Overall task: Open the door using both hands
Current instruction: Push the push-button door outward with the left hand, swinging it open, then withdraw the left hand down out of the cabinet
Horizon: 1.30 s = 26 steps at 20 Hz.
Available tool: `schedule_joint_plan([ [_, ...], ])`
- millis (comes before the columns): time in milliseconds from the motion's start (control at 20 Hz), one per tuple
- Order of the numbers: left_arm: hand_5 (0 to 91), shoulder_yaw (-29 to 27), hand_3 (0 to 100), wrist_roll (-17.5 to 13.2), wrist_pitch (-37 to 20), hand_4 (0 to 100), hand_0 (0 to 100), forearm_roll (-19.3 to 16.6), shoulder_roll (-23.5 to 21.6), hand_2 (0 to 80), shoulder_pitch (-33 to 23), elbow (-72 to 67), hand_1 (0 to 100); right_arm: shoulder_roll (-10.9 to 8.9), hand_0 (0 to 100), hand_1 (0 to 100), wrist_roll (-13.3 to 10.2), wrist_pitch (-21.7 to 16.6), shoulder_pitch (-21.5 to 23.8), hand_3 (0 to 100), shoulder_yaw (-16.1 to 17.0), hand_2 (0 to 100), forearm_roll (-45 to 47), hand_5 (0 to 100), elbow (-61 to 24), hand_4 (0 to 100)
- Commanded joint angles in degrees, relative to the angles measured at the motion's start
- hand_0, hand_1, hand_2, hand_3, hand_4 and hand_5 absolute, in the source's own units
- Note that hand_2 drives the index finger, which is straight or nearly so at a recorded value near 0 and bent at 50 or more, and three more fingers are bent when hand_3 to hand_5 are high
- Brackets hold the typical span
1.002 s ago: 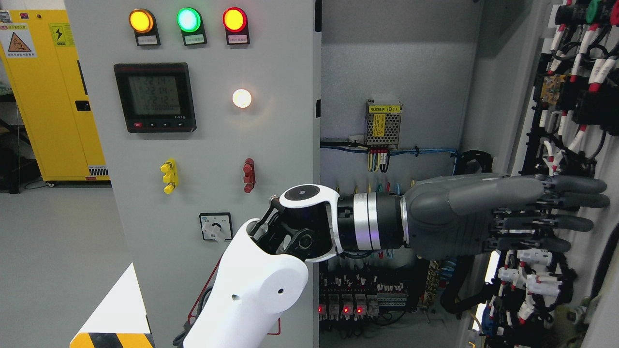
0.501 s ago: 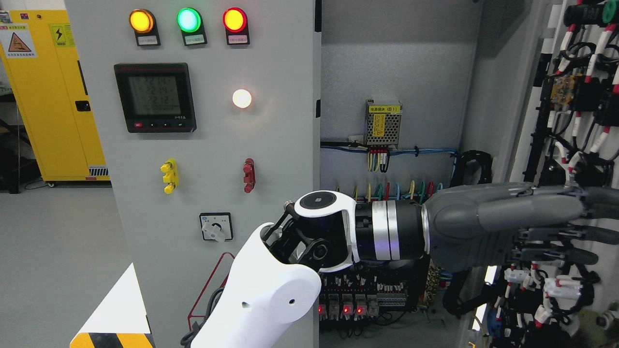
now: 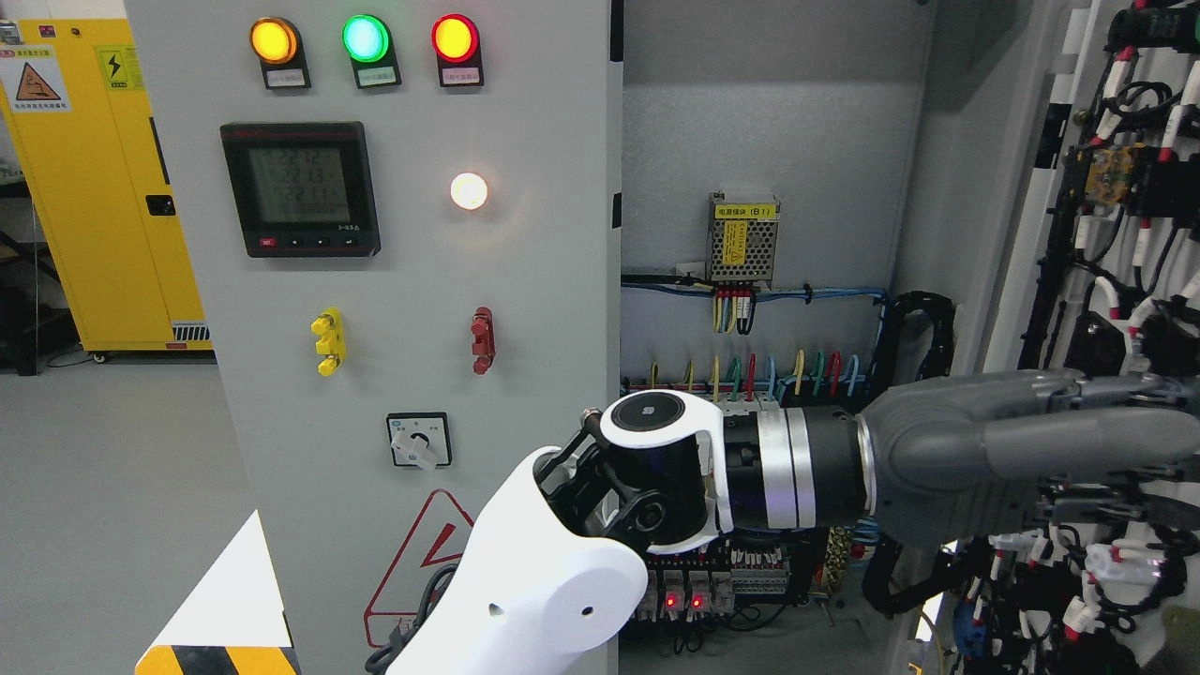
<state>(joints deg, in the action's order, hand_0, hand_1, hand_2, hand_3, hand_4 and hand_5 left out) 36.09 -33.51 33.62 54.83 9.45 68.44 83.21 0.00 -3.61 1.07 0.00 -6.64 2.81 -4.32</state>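
Observation:
The grey cabinet's right door (image 3: 1116,234) stands swung open at the right edge, its inner face covered in black, white and red wiring. My left arm comes in from the bottom left of the middle. Its grey left hand (image 3: 1106,455) reaches right with the fingers stretched straight and flat against the door's inner side, holding nothing. The fingertips run out of the picture at the right. The left door (image 3: 422,262) is closed and carries lamps, a meter and switches. The right hand is out of view.
The open cabinet interior (image 3: 769,141) shows a small power supply (image 3: 743,241), coloured wires and terminal blocks with red lights (image 3: 694,600). A yellow cabinet (image 3: 103,187) stands at the far left on the grey floor. A white, yellow-and-black striped corner (image 3: 225,619) shows at the lower left.
My left arm has moved right and a little lower, and the hand has pushed further right. The right door has swung further open, its wiring shifting toward the picture's right edge.

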Motion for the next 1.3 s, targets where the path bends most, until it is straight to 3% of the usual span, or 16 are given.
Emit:
schedule_joint_plan([
  [0, 0.0, 3.99, 0, 0.72, -0.31, 0, 12, 0.28, -0.05, 0.0, -0.58, 1.43, 56, -0.09, 0, 50, 0.01, -0.02, 1.85, 0, -0.04, 4, 0.0, 0, -0.07, 0],
  [200, 0.0, 2.41, 0, 4.24, -0.4, 0, 12, -0.68, 0.04, 0.0, -1.29, 3.97, 56, -0.09, 0, 50, 0.01, -0.02, 1.85, 0, 0.05, 4, 0.0, 0, -0.07, 0],
  [351, 0.0, -2.15, 0, 4.24, -0.31, 0, 12, -3.84, 0.04, 0.0, -1.73, 4.77, 56, -0.09, 0, 50, 0.01, -0.02, 1.85, 0, -0.04, 4, 0.0, 0, 0.01, 0],
  [601, 0.0, -8.13, 0, 4.33, 2.93, 0, 12, -4.03, -0.92, 0.0, -4.45, 10.03, 56, -0.09, 0, 50, 0.01, -0.02, 1.85, 0, 0.05, 4, 0.0, 0, -0.07, 0],
  [751, 0.0, -10.69, 0, 4.25, 4.17, 0, 12, -4.11, -4.86, 0.0, -6.38, 11.36, 56, -0.09, 0, 50, 0.01, -0.02, 1.85, 0, -0.04, 4, 0.0, 0, -0.07, 0],
  [851, 0.0, -10.78, 0, 4.24, 3.73, 0, 12, -4.29, -11.44, 0.0, -8.75, 11.62, 56, -0.09, 0, 50, 0.01, -0.02, 1.85, 0, 0.05, 4, 0.0, 0, -0.08, 0],
  [1052, 0.0, -10.43, 0, 4.33, 2.77, 0, 12, -5.6, -20.24, 0.0, -21.64, 16.53, 56, -0.18, 0, 50, 0.01, -0.02, 1.93, 0, -0.04, 4, 0.0, 0, 0.01, 0],
  [1252, 0.0, -10.78, 0, 4.42, -0.74, 0, 12, -11.48, -25.61, 0.0, -35.97, 21.02, 56, -0.09, 0, 50, 0.01, -0.02, 2.02, 0, -0.04, 4, 0.0, 0, -0.16, 0],
])
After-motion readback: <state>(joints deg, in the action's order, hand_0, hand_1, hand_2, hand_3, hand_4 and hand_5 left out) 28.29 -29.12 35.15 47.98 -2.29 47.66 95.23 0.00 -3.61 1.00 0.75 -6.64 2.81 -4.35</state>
